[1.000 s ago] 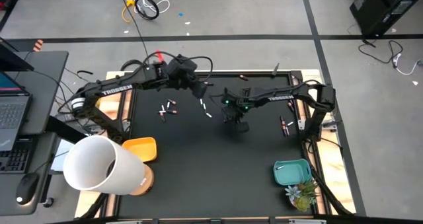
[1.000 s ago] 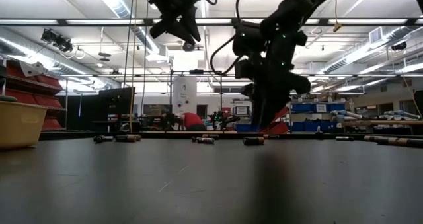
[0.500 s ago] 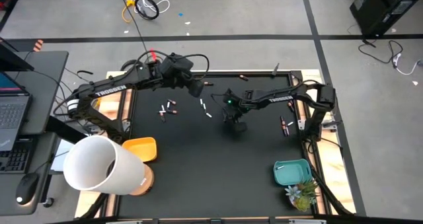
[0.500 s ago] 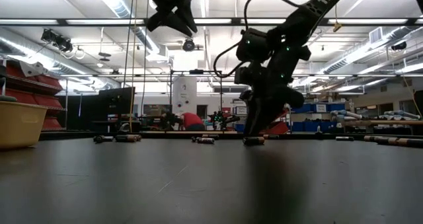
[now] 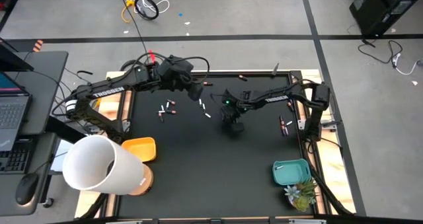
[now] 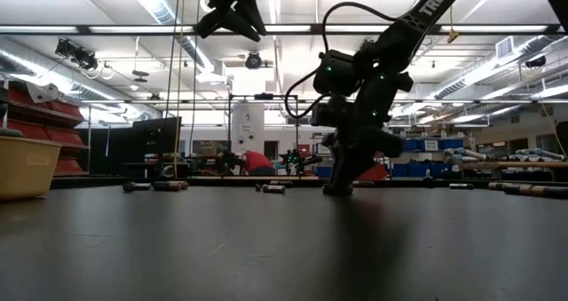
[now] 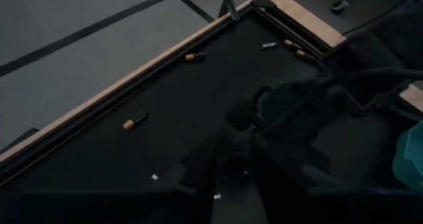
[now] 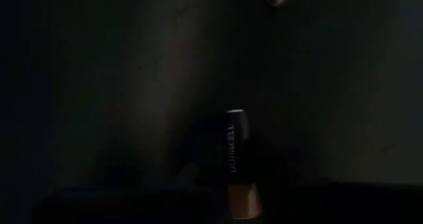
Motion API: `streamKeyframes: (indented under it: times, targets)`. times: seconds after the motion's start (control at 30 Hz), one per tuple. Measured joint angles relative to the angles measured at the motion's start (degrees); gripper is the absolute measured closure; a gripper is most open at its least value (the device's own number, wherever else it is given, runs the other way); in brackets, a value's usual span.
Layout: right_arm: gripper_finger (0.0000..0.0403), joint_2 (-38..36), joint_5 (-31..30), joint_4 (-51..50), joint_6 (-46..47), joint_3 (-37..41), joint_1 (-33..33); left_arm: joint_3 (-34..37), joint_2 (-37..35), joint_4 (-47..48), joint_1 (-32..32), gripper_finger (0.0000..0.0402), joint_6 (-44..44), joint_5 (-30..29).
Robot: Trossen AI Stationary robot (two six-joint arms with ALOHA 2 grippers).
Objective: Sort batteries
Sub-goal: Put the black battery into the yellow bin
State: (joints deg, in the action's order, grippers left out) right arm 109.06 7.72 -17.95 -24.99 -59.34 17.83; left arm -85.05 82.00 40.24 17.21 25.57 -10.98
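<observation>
Your right claw [image 5: 236, 125] is down at the black surface [image 5: 198, 164], near its middle and a little toward the far side. In the right wrist view, 1 dark battery with a copper end [image 8: 236, 161] lies directly ahead of that claw, its long axis pointing straight away from the wrist, copper end nearest the camera. The fingers are lost in shadow there, so you cannot tell whether that claw is wide, narrow or already pinching the battery. The low view shows the claw's tip [image 6: 340, 184] touching or almost touching the surface.

Your left claw [image 5: 196, 90] hangs high above the far left part of the surface; it is partly open. 3 white batteries [image 5: 205, 109] lie just to the near right of it, between the 2 arms. A small cluster of dark and light batteries [image 5: 166, 109] lies to its near left.

More dark batteries [image 5: 285, 125] lie by the right edge, near the right arm's base. An orange tray [image 5: 139, 149] sits at the near left and a teal tray [image 5: 291, 172] at the near right.

For the battery in hand, the right arm is the nearer 1, and the grip likely needs fingers across the battery's width, not along its length.
</observation>
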Motion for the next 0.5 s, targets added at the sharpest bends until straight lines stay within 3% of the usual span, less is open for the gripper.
streamKeyframes:
  times: [0.5]
  targets:
    - [0.0377, -6.48, 2.16, -1.75, 6.72, -3.14, 4.78, -3.59, 0.02, -1.92, 1.08, 0.03, 0.23, -1.46]
